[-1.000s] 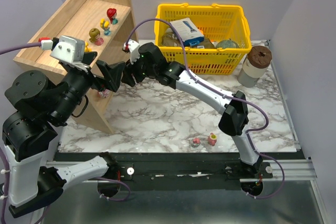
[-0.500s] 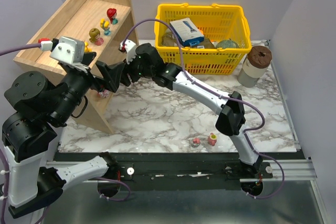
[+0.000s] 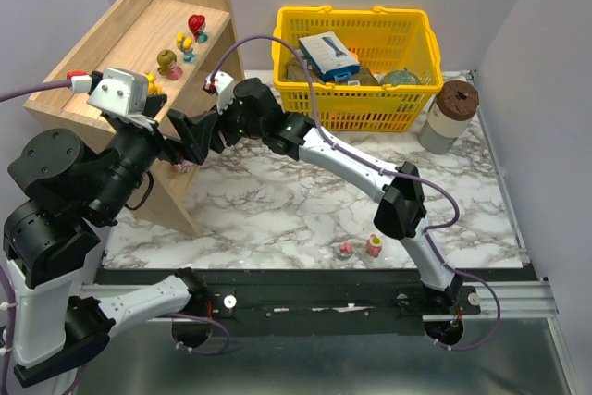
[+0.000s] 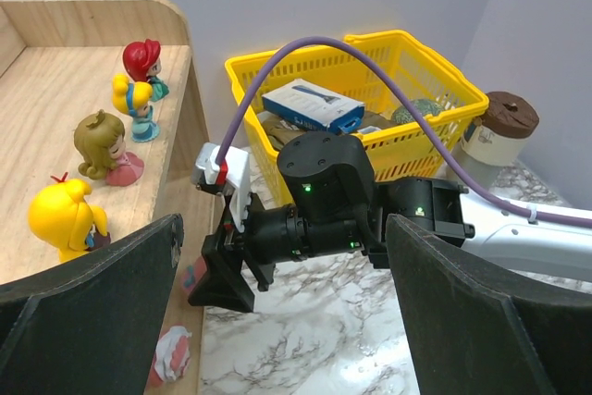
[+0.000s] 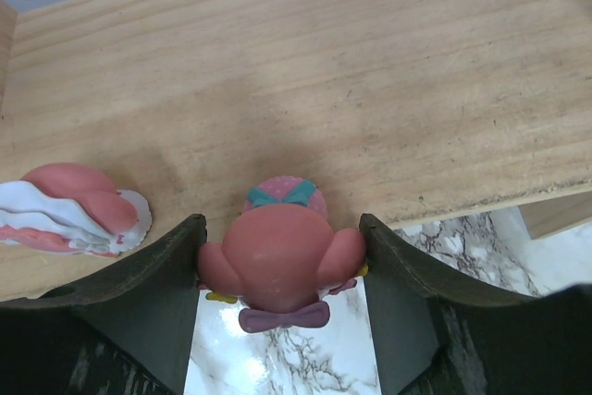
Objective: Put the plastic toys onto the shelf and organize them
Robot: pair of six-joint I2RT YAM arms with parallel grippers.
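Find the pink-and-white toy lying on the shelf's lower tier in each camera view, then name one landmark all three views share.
Top external: the pink-and-white toy is left of centre on the lower tier, partly hidden.
Left wrist: bottom left.
Right wrist: at the left edge, left of the round pink toy.
Shared landmark: the light-wood shelf.

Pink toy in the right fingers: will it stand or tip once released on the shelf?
Likely rigid: the pink toy shows no dent between the right fingers. Its big round head looks top-heavy, so it may tip; another toy already seems to lie flat on the shelf. Smooth plastic may slip.
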